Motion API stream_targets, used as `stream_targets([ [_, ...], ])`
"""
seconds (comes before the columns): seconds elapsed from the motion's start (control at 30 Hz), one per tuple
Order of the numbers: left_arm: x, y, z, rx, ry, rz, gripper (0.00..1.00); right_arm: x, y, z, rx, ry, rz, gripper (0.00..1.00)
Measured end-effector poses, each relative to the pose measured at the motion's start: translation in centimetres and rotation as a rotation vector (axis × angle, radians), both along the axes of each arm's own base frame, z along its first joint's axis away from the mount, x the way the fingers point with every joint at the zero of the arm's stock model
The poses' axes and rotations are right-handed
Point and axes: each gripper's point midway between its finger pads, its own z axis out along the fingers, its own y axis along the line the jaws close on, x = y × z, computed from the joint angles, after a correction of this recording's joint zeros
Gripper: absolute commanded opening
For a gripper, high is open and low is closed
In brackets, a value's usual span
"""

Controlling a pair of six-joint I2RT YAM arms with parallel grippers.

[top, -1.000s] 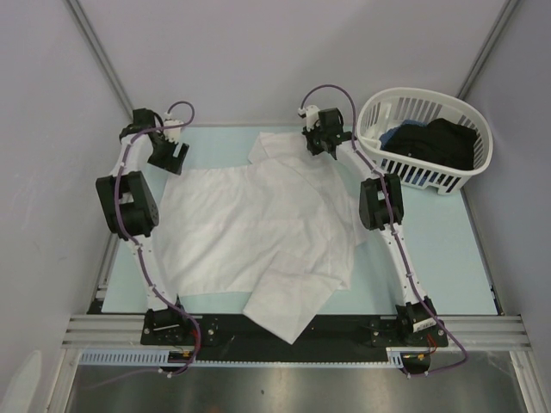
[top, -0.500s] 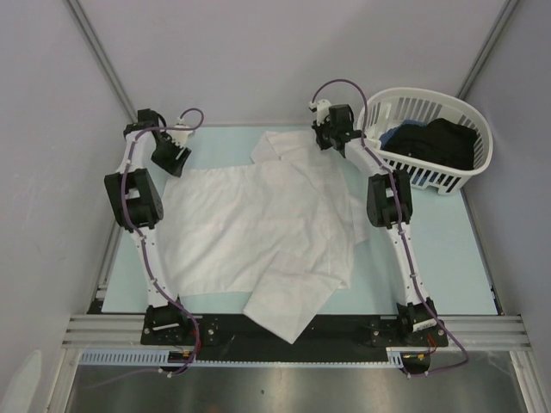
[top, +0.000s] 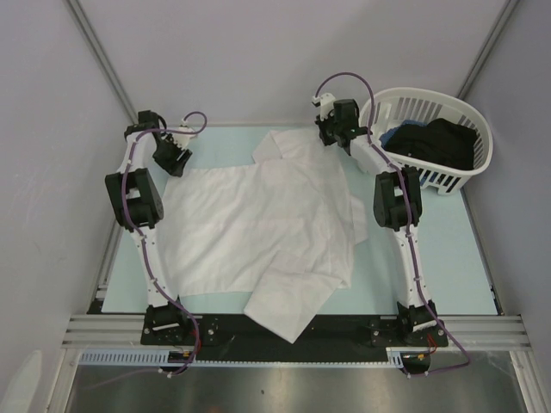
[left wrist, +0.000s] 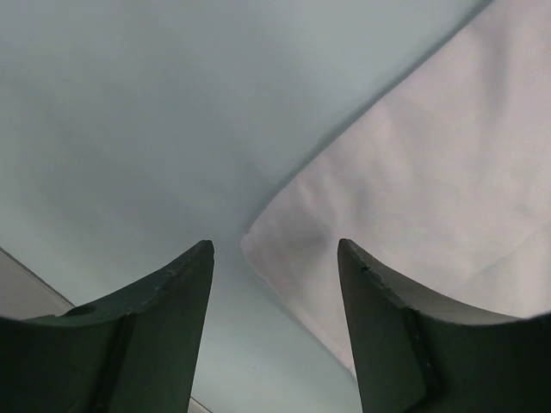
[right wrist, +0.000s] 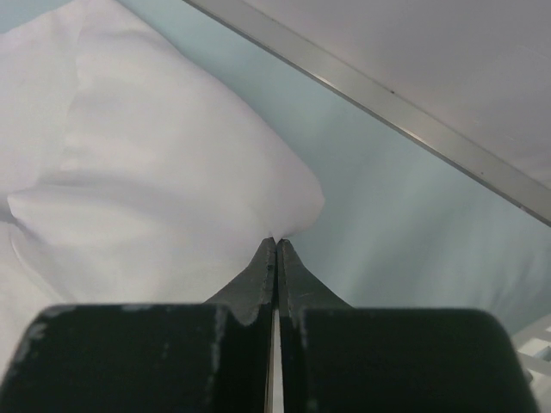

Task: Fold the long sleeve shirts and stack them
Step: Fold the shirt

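One white long sleeve shirt (top: pixel 258 224) lies spread on the pale green table (top: pixel 448 258), with a sleeve folded over near the front edge. My left gripper (top: pixel 175 160) hovers at the shirt's far left corner. In the left wrist view this gripper (left wrist: pixel 275 245) is open, and the corner of the shirt (left wrist: pixel 430 172) lies on the table between and beyond its fingers. My right gripper (top: pixel 332 140) is at the shirt's far right edge. In the right wrist view it (right wrist: pixel 276 241) is shut, its tips pinching a puckered edge of the shirt (right wrist: pixel 155 155).
A white slatted basket (top: pixel 430 178) holding dark clothes (top: pixel 439 142) stands at the far right, close to the right arm. A metal rail (right wrist: pixel 387 95) and grey walls bound the table's far side. The shirt's folded sleeve (top: pixel 284 301) overhangs the front edge.
The right gripper has moved toward the far right with the shirt's edge pinched in it. The left gripper's fingers have come closer together over the shirt's corner.
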Motion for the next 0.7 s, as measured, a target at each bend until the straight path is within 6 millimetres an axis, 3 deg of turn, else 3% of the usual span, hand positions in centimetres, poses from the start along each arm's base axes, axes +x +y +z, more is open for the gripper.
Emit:
stream_targets([
  [0.27, 1.6, -0.4, 0.5, -0.049, -0.074, -0.03, 0.65, -0.1, -0.2, -0.1, -0.018, -0.01, 0.013, 0.0],
  [0.47, 1.8, -0.3, -1.3, -0.038, -0.061, -0.069, 0.62, -0.1, 0.2, 0.1, -0.022, -0.022, 0.03, 0.0],
  [0.63, 2.0, 0.1, -1.4, -0.004, -0.069, -0.109, 0.48, -0.1, 0.5, 0.3, -0.029, -0.034, 0.041, 0.0],
  [0.67, 2.0, 0.1, -1.4, -0.002, -0.066, -0.112, 0.44, -0.1, 0.6, 0.3, -0.031, -0.036, 0.044, 0.0],
  [0.7, 1.9, 0.1, -1.4, 0.003, -0.064, -0.115, 0.32, -0.1, 0.5, 0.3, -0.032, -0.036, 0.045, 0.0],
])
